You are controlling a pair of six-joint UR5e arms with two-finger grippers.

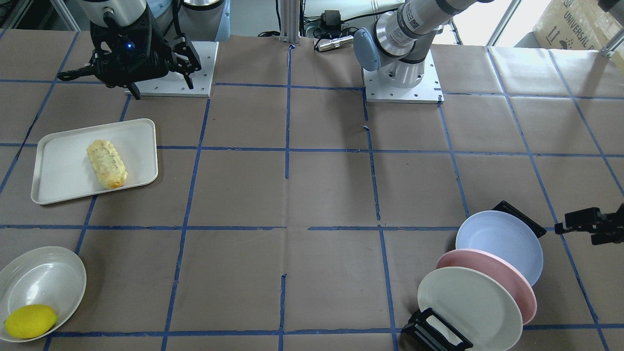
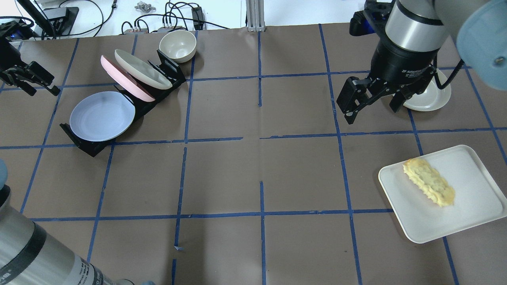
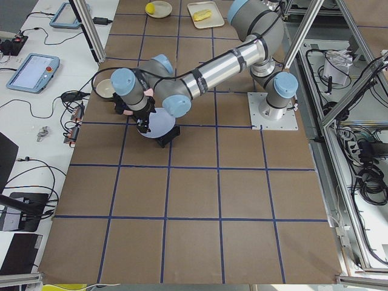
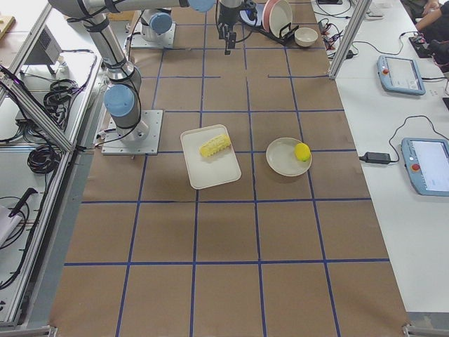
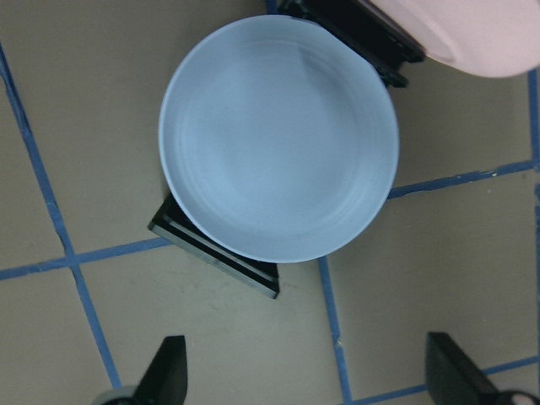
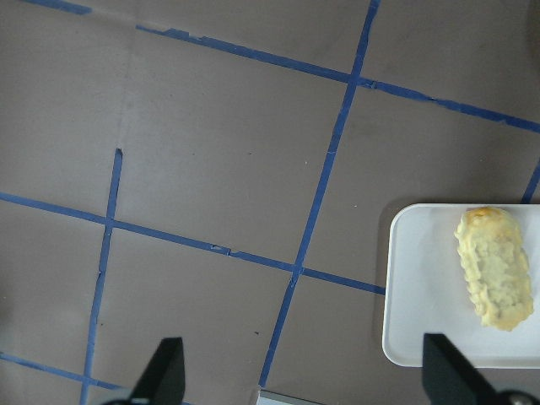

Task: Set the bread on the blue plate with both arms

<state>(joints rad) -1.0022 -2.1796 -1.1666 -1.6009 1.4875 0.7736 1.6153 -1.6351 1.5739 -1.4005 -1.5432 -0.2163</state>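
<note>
Closest to the front-facing camera stands the cream-white plate [image 1: 468, 304], propped on edge in a black rack [image 1: 436, 331]. Behind it leans the pink plate [image 1: 512, 282], and farthest back in the same rack sits the blue plate [image 1: 499, 241], tilted with its hollow face showing. All three are on the robot's left side of the table. The left gripper [image 5: 308, 384] hovers near the blue plate without touching it. Its wrist camera looks straight onto the plate and shows both fingertips spread wide with nothing between them, so it is released and empty.

Well apart, on the robot's right side, the bread [image 1: 107, 164] lies flat on a white tray [image 1: 63, 170] with nothing touching it. The right gripper [image 2: 372, 109] hangs above bare table, off to one side of the tray and not over the bread, its fingers parted and empty. Nearer the front-facing camera on that side, a pale dish [image 1: 48, 273] holds a lemon [image 1: 30, 321], which is no part of the job.

Judging by how things lie, no step is finished. The plate is still slotted in the rack and the bread still on its tray, and neither arm has a hold on anything. What seems to remain is everything: drawing the blue plate out and setting it flat, grasping the bread, carrying it across, and laying it on the plate
</note>
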